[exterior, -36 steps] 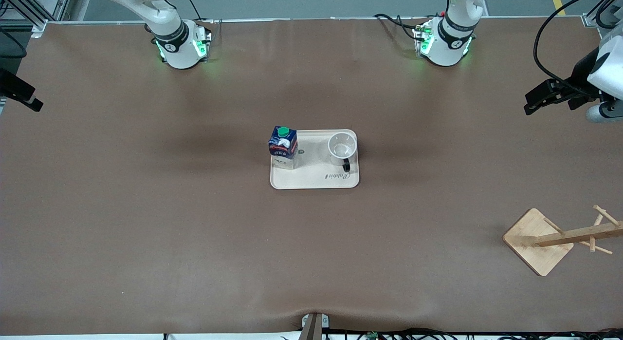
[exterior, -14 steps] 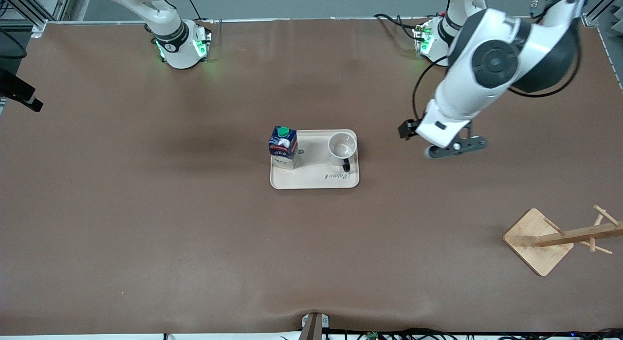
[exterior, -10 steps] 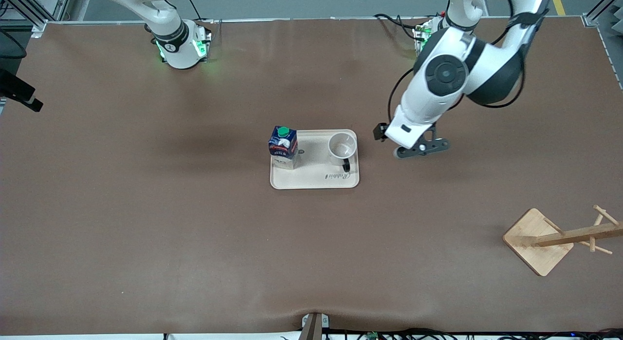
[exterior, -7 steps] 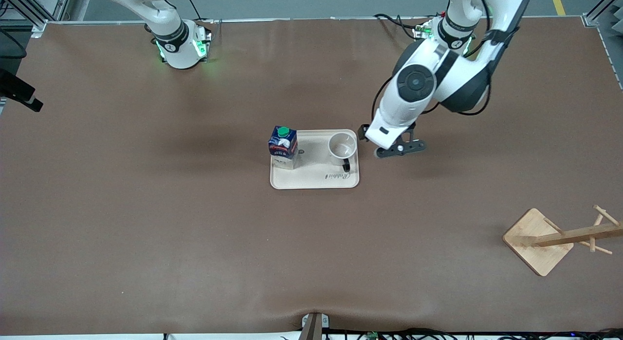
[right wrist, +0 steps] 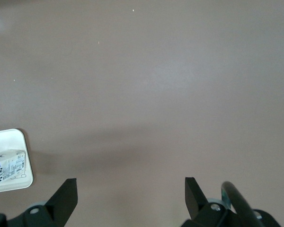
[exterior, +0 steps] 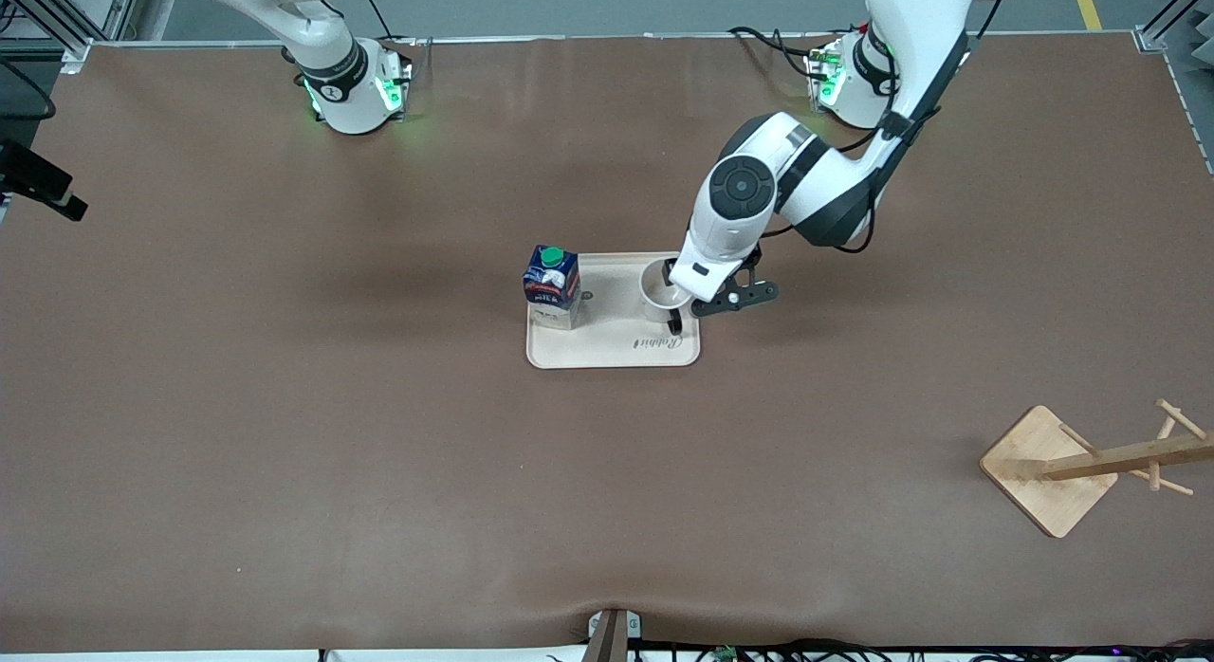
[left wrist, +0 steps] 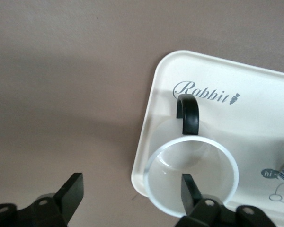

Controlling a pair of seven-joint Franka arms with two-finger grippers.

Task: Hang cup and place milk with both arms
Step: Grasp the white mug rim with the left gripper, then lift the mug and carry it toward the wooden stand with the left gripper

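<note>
The counter (exterior: 379, 434) is covered in plain brown material and carries all items observed; the left arm (exterior: 806, 169) reaches from its base at the upper edge of the front view down toward the middle of the counter; the right arm (exterior: 313, 36) shows only its base and lower links there, and part of its claw at the left edge of the front view, and it waits; a wooden rack (exterior: 1091, 463) with a square base and pegged post stands near the front camera at the left arm's end of the counter, well apart from everything else; a cream tray (exterior: 607, 349) with rounded corners and the word "Rabbit" printed on it lies at the centre of the counter; the milk (exterior: 551, 281) stands upright in the tray at the end toward the right arm, green cap up; the cup (exterior: 656, 287) stands upright in the tray at the end toward the left arm, mouth up, its black handle pointing toward the front camera; the left claw (left wrist: 131, 197) hovers over the cup at the tray's edge, fingers (left wrist: 72, 191) spread apart, one over the bare counter just outside the tray and the other over the cup's mouth, holding nothing; the right claw (right wrist: 128, 195) hangs over bare counter with fingers spread apart and nothing between them, a tray corner and the milk at the margin of the right wrist view.
</note>
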